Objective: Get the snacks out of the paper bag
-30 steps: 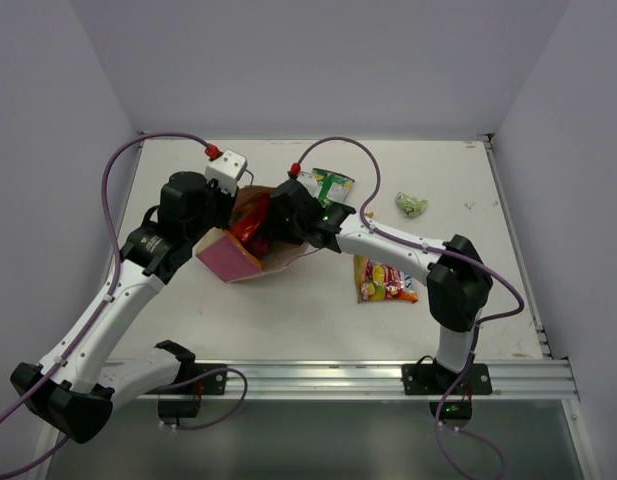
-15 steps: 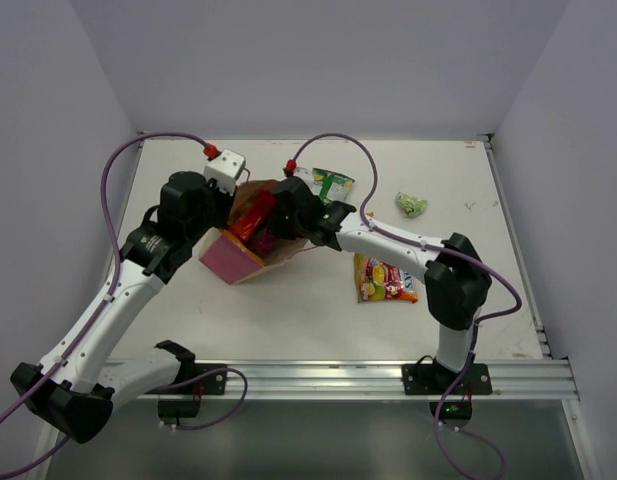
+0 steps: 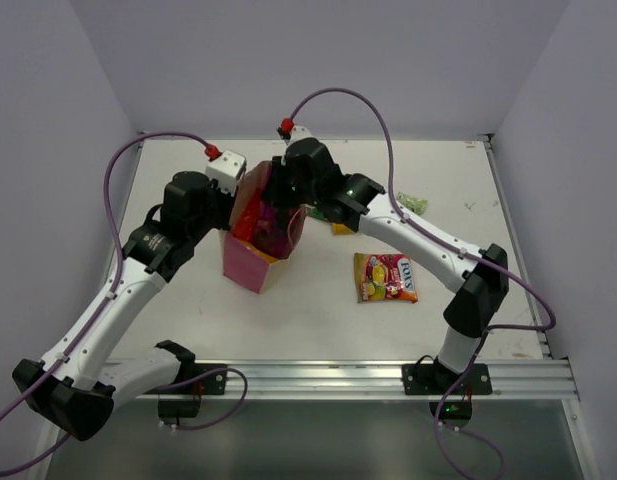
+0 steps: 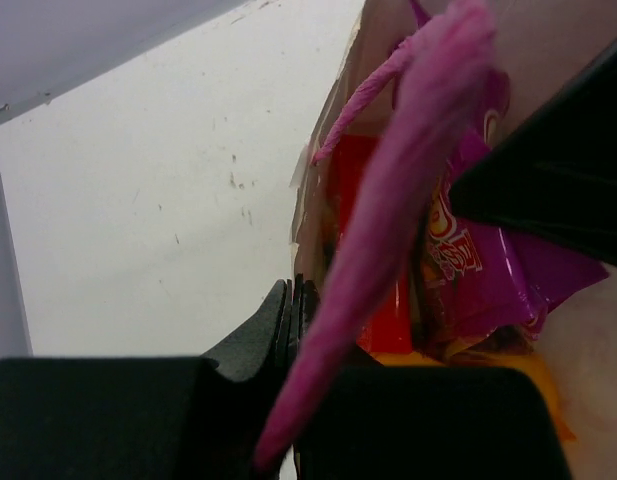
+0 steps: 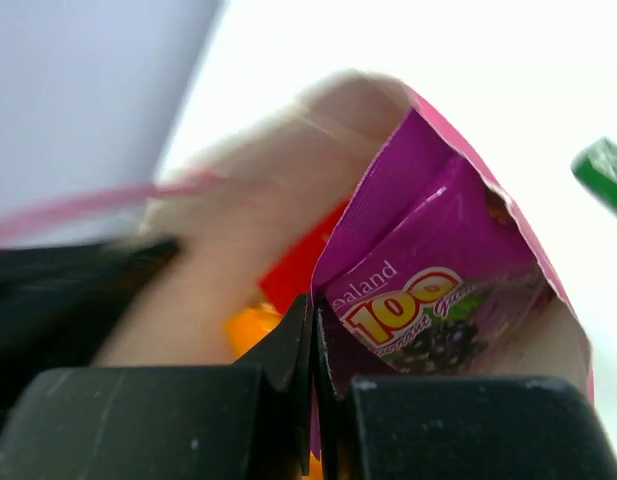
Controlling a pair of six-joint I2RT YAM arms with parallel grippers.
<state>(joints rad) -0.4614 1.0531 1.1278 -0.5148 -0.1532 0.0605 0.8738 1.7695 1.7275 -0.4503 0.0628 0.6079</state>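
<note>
The paper bag (image 3: 250,264) stands upright at the table's middle left, its pink side toward me. My left gripper (image 3: 231,200) (image 4: 293,296) is shut on the bag's rim, with a pink cord handle (image 4: 418,150) draped across it. My right gripper (image 3: 281,204) (image 5: 315,316) reaches into the bag's mouth from above. It is shut on the edge of a magenta-purple packet (image 5: 428,300) (image 4: 488,275). A red packet (image 4: 373,250) and an orange one (image 5: 250,326) lie deeper inside. A yellow-red candy bag (image 3: 388,277) lies on the table to the right.
A tiny pale green wrapped piece (image 3: 413,203) lies at the back right. A green packet (image 5: 608,168) shows just beyond the bag, mostly hidden under my right arm in the top view. White walls close in the table on three sides.
The bag has swung from tilted to upright. My right gripper has shut on the magenta-purple packet, and that arm has lifted and moved toward the back.
</note>
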